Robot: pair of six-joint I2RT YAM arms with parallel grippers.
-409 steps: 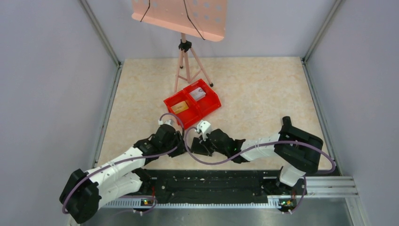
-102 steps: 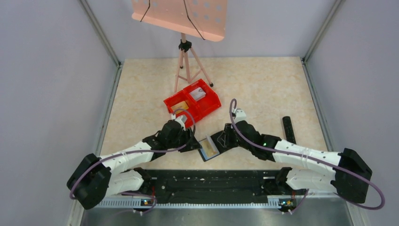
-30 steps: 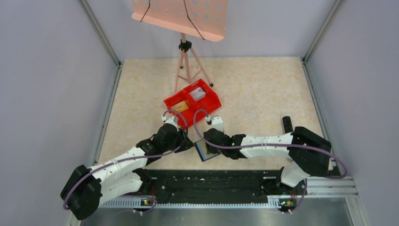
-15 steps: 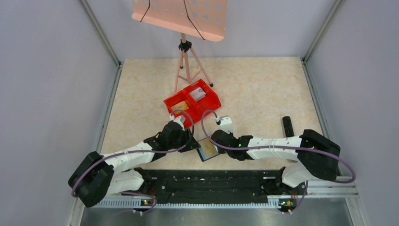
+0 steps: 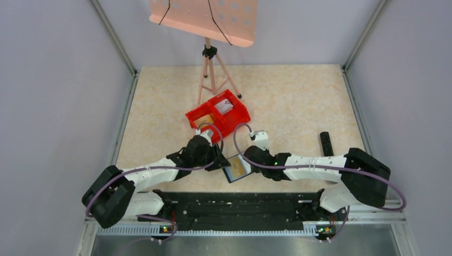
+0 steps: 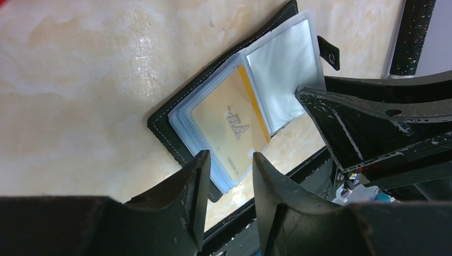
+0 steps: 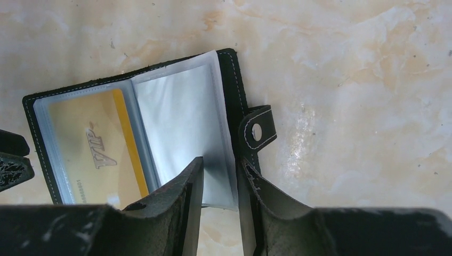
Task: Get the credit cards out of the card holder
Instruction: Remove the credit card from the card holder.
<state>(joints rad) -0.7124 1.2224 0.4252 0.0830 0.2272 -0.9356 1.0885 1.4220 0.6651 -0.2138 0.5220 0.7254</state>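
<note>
The black card holder (image 5: 230, 174) lies open on the table near the front edge, between both grippers. In the left wrist view its cover (image 6: 160, 120) holds a tan-gold card (image 6: 224, 122) with an orange stripe, lying inside the left pocket. My left gripper (image 6: 229, 162) is open, its tips either side of that card's near end. In the right wrist view, the card (image 7: 85, 144) sits left, the right pocket (image 7: 181, 117) holds a white card, and the side tab (image 7: 257, 130) sticks out. My right gripper (image 7: 218, 173) is open, straddling that pocket's near corner.
A red two-compartment bin (image 5: 218, 117) stands just behind the grippers, with an orange card and a pale card in it. A pink tripod stand (image 5: 209, 58) rises behind it. A black bar (image 5: 326, 143) lies at the right. The black base rail (image 5: 240, 205) runs along the front.
My right gripper has slid right, from over the holder's middle to its right edge. My left gripper has edged closer to the holder's left side. The holder has been opened.
</note>
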